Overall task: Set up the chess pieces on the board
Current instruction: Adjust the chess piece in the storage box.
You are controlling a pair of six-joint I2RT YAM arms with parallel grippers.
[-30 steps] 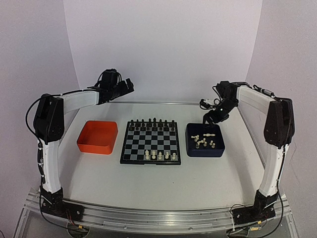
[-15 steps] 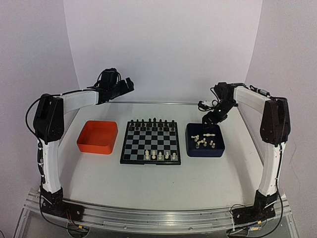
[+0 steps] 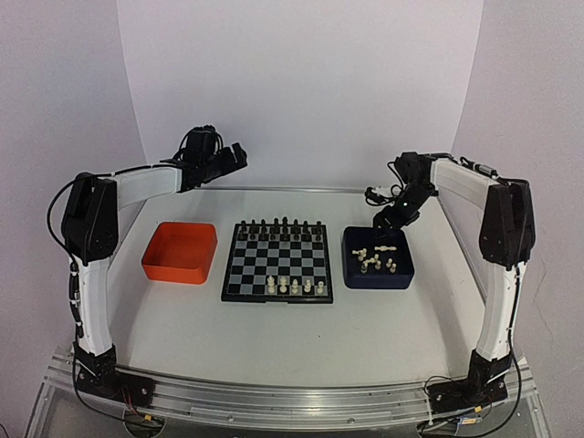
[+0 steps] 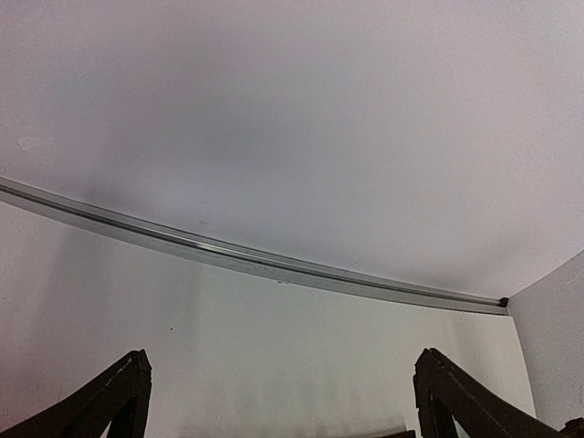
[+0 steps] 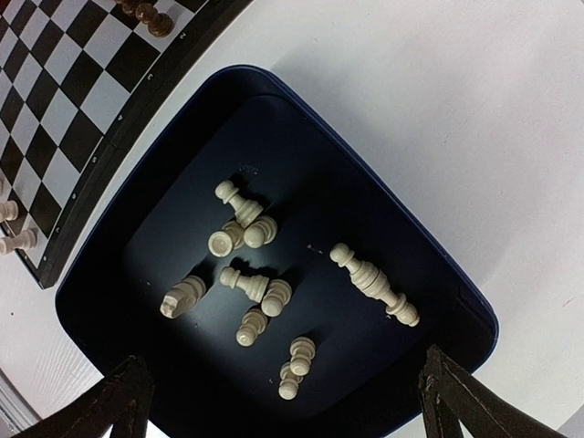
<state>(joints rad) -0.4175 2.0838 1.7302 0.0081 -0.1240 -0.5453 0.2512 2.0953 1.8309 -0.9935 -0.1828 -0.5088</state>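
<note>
The board (image 3: 277, 263) lies mid-table, and one of its corners shows at the top left of the right wrist view (image 5: 64, 91). Several cream chess pieces (image 3: 295, 286) stand on its near rows. Several more cream pieces (image 5: 255, 292) lie tumbled in the dark blue tray (image 3: 401, 274) to its right. My right gripper (image 3: 388, 222) hovers over that tray's far edge. It is open, and its fingers straddle the loose pieces without touching them (image 5: 283, 365). My left gripper (image 3: 235, 155) is raised at the back left. It is open and empty, facing the wall (image 4: 281, 360).
An orange tray (image 3: 181, 252) sits left of the board with nothing in it. Black chessmen (image 3: 278, 225) line the board's far rows. A metal rail (image 4: 255, 260) runs along the table's back edge under the wall.
The right arm has shifted slightly, and its gripper stays over the blue tray's far edge. The left arm has not moved.
</note>
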